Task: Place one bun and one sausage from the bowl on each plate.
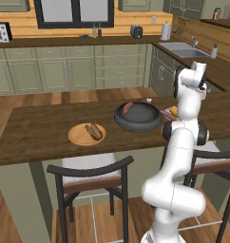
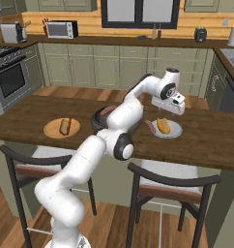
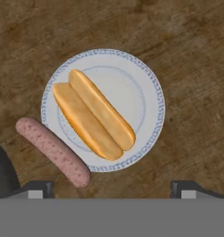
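My gripper [image 3: 111, 187] hangs spread over a glossy tan split bun [image 3: 93, 113] on a white blue-rimmed plate [image 3: 146, 97], a speckled pink sausage [image 3: 52, 151] straddling its edge.

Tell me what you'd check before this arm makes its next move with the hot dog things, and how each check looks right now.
1. Gripper free to grab: ok, jaws wide apart, nothing between them.
2. Bun on the white blue-rimmed plate: ok, it lies fully inside the rim.
3. Sausage on that plate: not ok, it lies across the rim's edge, mostly on the wooden counter.
4. Wooden plate filled: a bun lies on it; whether a sausage lies beside it, cannot tell.
5. Dark grey bowl has stock left: ok, one sausage rests at its rim.
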You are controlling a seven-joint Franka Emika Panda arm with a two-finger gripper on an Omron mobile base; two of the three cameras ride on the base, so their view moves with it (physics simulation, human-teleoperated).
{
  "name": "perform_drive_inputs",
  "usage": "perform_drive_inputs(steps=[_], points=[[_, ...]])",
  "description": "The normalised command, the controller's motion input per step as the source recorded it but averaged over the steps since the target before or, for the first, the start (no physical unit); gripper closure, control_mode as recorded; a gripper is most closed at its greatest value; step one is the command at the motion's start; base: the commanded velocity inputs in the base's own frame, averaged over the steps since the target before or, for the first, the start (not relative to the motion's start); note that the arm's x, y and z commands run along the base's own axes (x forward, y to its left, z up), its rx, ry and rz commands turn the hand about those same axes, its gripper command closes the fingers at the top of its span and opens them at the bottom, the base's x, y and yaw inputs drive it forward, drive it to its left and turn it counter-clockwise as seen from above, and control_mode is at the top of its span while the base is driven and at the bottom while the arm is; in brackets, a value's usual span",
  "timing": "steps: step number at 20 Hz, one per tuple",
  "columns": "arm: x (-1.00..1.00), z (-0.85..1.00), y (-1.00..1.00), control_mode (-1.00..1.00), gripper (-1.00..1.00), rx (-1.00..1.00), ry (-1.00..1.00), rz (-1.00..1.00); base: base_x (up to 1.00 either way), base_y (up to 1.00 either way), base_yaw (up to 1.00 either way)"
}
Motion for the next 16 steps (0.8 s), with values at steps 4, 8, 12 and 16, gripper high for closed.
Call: perform_drive_inputs(steps=[4, 8, 12, 16], points=[[-1.00, -0.80, 0.01, -1.00, -1.00, 0.00, -0.61, 0.04, 0.00, 0.00, 0.00], [-1.00, -1.00, 0.12, -1.00, -1.00, -0.01, -0.52, 0.10, 0.00, 0.00, 0.00], [-1.00, -0.99, 0.78, -1.00, -1.00, -0.17, -0.31, 0.15, 0.00, 0.00, 0.00], [-0.34, 0.24, 1.00, -1.00, -1.00, -0.12, -0.08, 0.19, 0.00, 0.00, 0.00]])
